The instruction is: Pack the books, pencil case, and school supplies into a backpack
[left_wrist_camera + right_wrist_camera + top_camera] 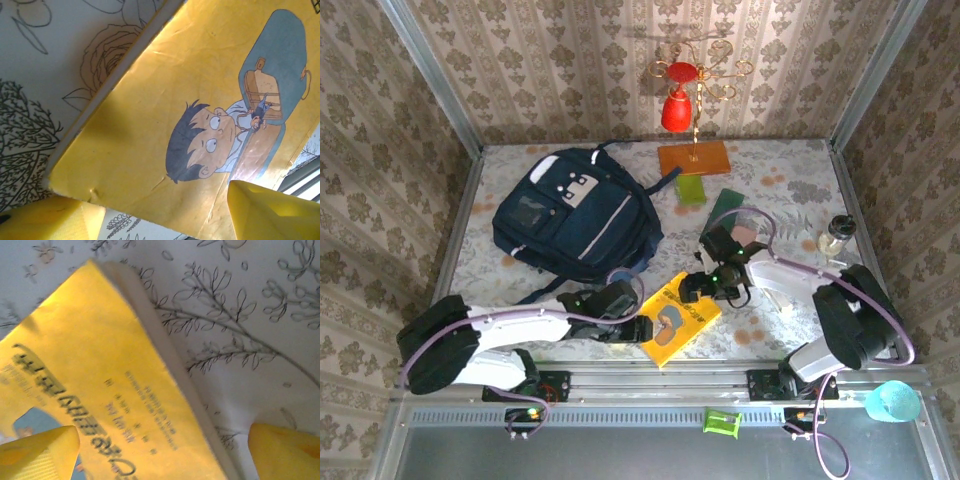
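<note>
Yellow book (677,318), top view: looks flat on the worktop (780,190) near the front edge, apart from the backpack (575,215), which sits rear left. Left tool (636,322) is at the book's left side and right tool (688,290) is at its far corner. I cannot read the jaw gap from here.

Left wrist: the cartoon cover lies ahead, one corner toward me. The yellow fingers (270,212) stand wide apart with the book's near edge between them, nothing gripped.

Right wrist: the fingers (285,447) are likewise spread wide, straddling the pale page edge, nothing held.

Handling, my judgement: thin, light and fairly stiff, with a glossy cover that is likely slippery. Lying flat, it gives no way under. I would take an edge near a corner, pinching cover and pages together, or it may fan open.
</note>
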Motion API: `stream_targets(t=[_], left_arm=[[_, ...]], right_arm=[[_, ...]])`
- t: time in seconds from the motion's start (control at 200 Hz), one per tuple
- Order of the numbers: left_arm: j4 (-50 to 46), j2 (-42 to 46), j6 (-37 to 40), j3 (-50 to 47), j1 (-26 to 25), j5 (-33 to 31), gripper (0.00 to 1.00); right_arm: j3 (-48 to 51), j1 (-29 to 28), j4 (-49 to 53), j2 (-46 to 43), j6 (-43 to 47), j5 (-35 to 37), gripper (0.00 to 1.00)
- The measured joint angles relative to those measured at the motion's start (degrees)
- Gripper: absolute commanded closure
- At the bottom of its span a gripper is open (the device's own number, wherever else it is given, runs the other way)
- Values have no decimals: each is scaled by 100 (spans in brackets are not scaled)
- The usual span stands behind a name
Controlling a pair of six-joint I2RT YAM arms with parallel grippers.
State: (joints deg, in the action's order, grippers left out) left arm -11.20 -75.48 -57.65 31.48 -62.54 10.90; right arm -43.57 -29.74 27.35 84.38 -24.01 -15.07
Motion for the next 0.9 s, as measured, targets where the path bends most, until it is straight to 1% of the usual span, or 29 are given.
stream_targets(t=[0.07, 0.135, 0.195, 0.4, 0.45, 0.53, 0.645, 0.735, 0.81, 0.9], left_arm=[[83, -374, 179, 306, 179, 111, 36], [181, -782, 367, 664, 417, 166, 37], [247, -1161, 575, 1115, 605, 234, 37], [483, -2273, 1316, 2697, 1099, 518, 38], [492, -2485, 1493, 3014, 1215, 579, 41], [522, -2789, 1757, 3471, 1403, 726, 49], [573, -2959, 2048, 3790, 1589, 883, 58], [610, -2964, 2175, 3836, 1646, 1108, 64], [664, -2964, 2286, 3829, 1635, 1351, 63], [704, -2962, 2417, 3810, 1637, 1449, 62]], right_arm=[[267, 184, -48, -299, -70, -94, 26], [586, 525, -92, -623, -201, -186, 29], [813, 688, -105, -881, -306, -212, 32], [1322, 710, -140, -1569, -826, -210, 35], [1464, 695, -151, -1762, -977, -221, 36], [1644, 636, -162, -2046, -1167, -243, 38], [1867, 546, -238, -2385, -1403, -280, 39], [1910, 518, -420, -2450, -1519, -326, 40], [1910, 474, -678, -2441, -1596, -345, 42], [1912, 374, -957, -2387, -1703, -343, 44]])
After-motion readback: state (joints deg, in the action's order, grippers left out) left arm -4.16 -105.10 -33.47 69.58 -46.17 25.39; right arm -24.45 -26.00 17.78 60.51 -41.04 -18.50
